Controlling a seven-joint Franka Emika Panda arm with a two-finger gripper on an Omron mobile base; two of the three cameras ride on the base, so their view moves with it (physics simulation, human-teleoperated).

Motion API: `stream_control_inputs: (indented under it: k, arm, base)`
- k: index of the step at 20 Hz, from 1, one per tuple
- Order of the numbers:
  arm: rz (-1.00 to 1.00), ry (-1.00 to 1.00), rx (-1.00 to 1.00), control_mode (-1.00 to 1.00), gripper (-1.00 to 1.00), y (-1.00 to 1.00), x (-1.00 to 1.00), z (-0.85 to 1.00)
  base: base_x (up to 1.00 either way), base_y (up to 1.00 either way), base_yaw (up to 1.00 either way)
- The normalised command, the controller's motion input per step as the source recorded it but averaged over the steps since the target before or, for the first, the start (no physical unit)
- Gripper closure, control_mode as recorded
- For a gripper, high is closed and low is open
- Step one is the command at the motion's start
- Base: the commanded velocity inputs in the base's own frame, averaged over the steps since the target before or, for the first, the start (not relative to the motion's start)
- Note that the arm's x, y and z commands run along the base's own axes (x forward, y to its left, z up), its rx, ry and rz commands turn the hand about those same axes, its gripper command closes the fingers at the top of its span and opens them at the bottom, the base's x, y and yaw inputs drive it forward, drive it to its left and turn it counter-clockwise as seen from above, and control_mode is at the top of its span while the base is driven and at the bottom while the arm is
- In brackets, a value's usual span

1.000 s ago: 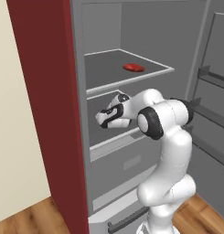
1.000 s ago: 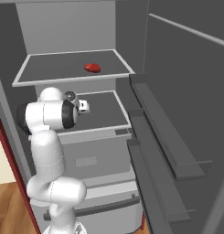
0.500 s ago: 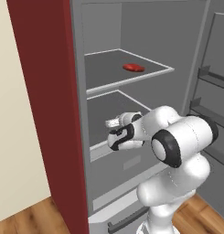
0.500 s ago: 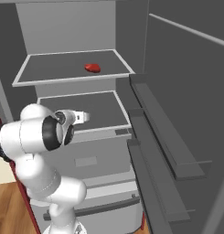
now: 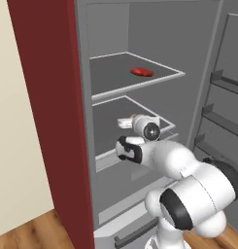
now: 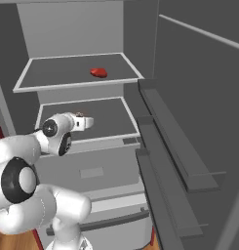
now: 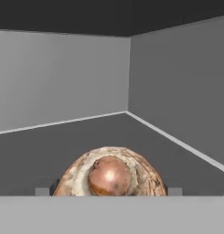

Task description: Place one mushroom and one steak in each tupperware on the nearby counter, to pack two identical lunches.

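Grey fridge interior point(image 5: 140, 29) with dark red outer panel point(image 5: 47, 97) on the left, door racks point(image 6: 174, 156) on the right. Steak point(image 5: 142, 72) lying on the upper shelf point(image 5: 115, 87), toward its far right. End effector point(image 6: 87, 121) reaching in over the lower shelf point(image 6: 111, 117), fingers spread wide, clamped on the mushroom. Mushroom point(image 7: 109, 173) held over that lower shelf right between the fingertips, brown cap with pale tan rim, facing the hand camera.

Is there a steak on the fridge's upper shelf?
Yes: a flat red steak lies alone on the upper shelf, above the shelf the arm reaches into.
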Motion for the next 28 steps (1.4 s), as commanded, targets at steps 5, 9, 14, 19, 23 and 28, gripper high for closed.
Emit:
stream_control_inputs:
  k: [5,9,14,19,23,28]
  arm:
    - [-0.02,0.32,0.26,-1.00,1.00,0.25,-0.46,1.00]
    - [0.00,0.62,0.41,-1.00,1.00,0.16,-0.79,0.80]
    - [-0.03,0.46,0.18,-1.00,1.00,0.00,-1.00,-0.49]
    - [-0.08,0.04,-0.01,1.00,1.00,0.03,-0.60,-0.27]
    - [0.00,0.00,0.00,1.00,1.00,0.00,0.00,0.00]
    - [0.00,0.00,0.00,1.00,1.00,0.00,0.00,0.00]
  base:
    - [0.00,0.00,0.00]
    - [0.00,0.00,0.00]
    - [0.00,0.00,0.00]
    - [-0.40,0.15,-0.09]
    - [-1.00,0.40,-0.55]
    - [-1.00,0.28,-0.84]
